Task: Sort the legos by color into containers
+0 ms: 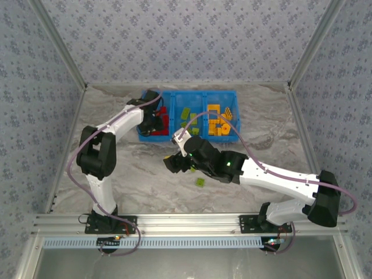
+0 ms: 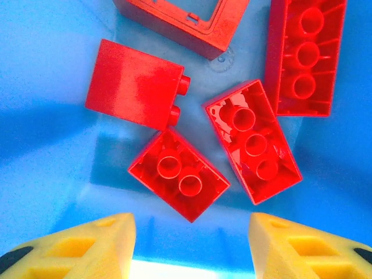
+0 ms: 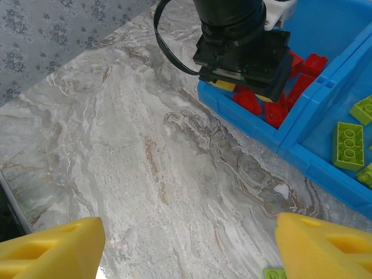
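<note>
Downward, left tool (image 1: 156, 123) inside bin (image 1: 192, 93), right tool (image 1: 171, 164) above table (image 1: 133, 180)

The right hand (image 3: 186, 247) hovers, jaws wide, over marble table (image 3: 145, 163) beside blue bin (image 3: 325, 174).

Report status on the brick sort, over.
Left gripper open, empty, over red bricks in left compartment of bin. Right gripper open, empty, above table. Two green bricks loose on table nearby.
</note>
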Controlling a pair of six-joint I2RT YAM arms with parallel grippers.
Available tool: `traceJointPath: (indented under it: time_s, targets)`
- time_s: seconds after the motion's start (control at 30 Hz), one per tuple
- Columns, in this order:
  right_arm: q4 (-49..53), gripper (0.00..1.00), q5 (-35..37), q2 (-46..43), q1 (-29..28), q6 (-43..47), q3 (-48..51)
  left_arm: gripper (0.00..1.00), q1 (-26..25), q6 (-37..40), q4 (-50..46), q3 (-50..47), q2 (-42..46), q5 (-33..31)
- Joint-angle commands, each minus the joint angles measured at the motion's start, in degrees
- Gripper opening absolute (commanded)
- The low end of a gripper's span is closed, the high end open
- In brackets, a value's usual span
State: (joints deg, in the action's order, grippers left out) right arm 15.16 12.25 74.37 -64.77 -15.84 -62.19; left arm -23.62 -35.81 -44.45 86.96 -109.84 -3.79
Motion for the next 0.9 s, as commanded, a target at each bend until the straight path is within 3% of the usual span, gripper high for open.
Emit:
traceJointPath:
  time_s: [0.0, 0.23, 0.4, 0.6, 0.87]
  targets:
    - [0.88, 0.79, 2.6, 0.25, -0.04, -0.95, -1.35, 0.54, -0.61, 0.07, -2.96, 2.34, 6.66, -1.84]
    - [10.23, 0.78, 8.91, -0.12, 3.15, -7.7, -0.33, 0.54, -4.12, -0.87, -1.7, -3.94, 24.36, -1.57]
    - [21.44, 0.76, 10.37, 2.55, 4.88, -24.54, 2.26, 0.6, -13.77, 2.05, 5.15, -15.83, 41.9, 2.14]
    - [24.85, 0.76, 11.99, 11.04, 2.82, -44.43, 0.78, 0.65, -24.08, 1.66, 12.54, -32.05, 61.23, 4.31]
    - [27.43, 0.81, 9.19, 20.66, 3.22, -56.95, -4.25, 0.66, -24.73, -4.29, 7.71, -43.24, 77.87, 3.98]
